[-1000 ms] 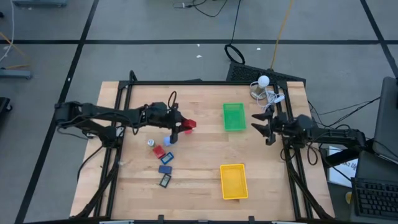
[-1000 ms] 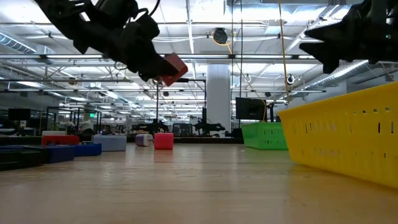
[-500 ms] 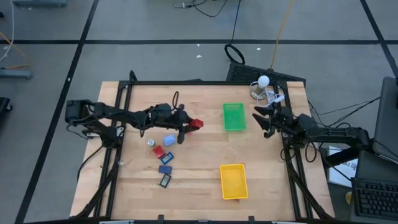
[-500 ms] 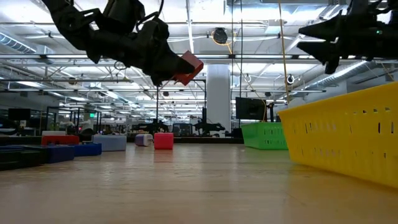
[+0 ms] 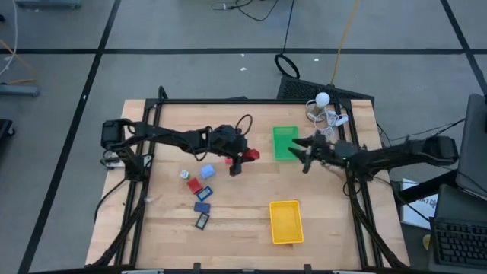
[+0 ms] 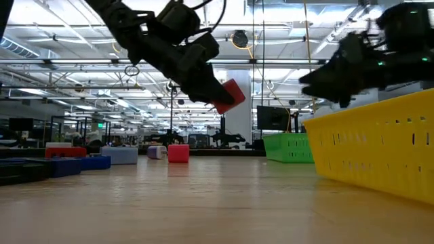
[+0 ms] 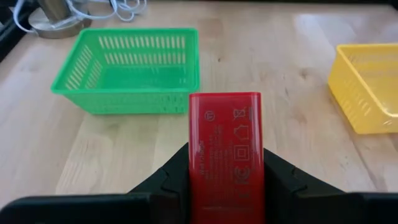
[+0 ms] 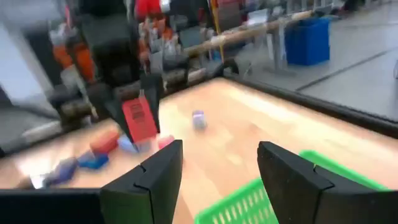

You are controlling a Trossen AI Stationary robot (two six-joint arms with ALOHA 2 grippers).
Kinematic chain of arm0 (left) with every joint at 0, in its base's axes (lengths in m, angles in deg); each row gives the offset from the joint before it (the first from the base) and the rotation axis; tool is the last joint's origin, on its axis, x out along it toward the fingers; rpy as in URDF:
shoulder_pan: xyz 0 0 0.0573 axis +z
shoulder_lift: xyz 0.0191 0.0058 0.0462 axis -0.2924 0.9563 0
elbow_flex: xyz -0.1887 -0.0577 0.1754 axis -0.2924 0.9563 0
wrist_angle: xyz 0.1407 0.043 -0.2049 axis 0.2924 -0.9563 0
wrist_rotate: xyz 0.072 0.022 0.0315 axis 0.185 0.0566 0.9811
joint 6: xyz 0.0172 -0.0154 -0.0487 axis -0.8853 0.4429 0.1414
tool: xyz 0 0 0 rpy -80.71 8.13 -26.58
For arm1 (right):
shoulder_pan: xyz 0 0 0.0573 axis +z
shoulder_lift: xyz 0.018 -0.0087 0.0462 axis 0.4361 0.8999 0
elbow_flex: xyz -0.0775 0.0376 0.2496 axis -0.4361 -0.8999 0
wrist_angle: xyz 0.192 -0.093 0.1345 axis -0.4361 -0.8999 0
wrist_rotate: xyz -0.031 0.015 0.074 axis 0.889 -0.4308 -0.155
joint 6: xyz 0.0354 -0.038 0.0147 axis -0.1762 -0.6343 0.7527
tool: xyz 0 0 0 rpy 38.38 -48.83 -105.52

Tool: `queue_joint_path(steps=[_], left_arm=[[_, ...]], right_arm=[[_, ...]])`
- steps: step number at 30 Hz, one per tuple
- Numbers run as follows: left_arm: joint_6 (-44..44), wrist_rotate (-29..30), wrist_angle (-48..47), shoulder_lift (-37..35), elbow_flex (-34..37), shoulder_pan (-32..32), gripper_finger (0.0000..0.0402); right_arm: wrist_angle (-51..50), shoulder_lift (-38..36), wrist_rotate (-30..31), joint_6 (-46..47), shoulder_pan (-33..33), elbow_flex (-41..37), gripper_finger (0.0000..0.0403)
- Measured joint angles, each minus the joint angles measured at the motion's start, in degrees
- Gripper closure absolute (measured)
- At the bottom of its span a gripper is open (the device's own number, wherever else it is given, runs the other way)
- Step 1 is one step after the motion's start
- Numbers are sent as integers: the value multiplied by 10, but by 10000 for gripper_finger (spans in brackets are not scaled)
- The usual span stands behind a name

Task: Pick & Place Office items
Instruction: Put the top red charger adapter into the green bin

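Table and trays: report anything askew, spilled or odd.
Nothing stands out. The green tray and yellow tray sit upright, the office items lie clustered on the table, and the left gripper holds a red piece squarely.

Wooden table (image 5: 243, 190) with a dark frame. Resting on it: green tray (image 5: 286, 143) toward the far edge, yellow tray (image 5: 285, 221) toward the near edge, and a cluster of small office items (image 5: 199, 190) (whitish round, red, light blue, dark navy) left of centre.
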Motion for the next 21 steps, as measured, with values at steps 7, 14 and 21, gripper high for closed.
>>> queue_joint_path(steps=[7,14,21], left_arm=[[-13,2,-17,0,-9,0,282],[-22,4,-35,0,-9,-3,282],[-24,6,-42,0,-9,-11,282]], right_arm=[[6,195,-3,-110,29,123,206],[7,317,-3,-124,35,236,206],[12,359,-81,-80,23,285,174]])
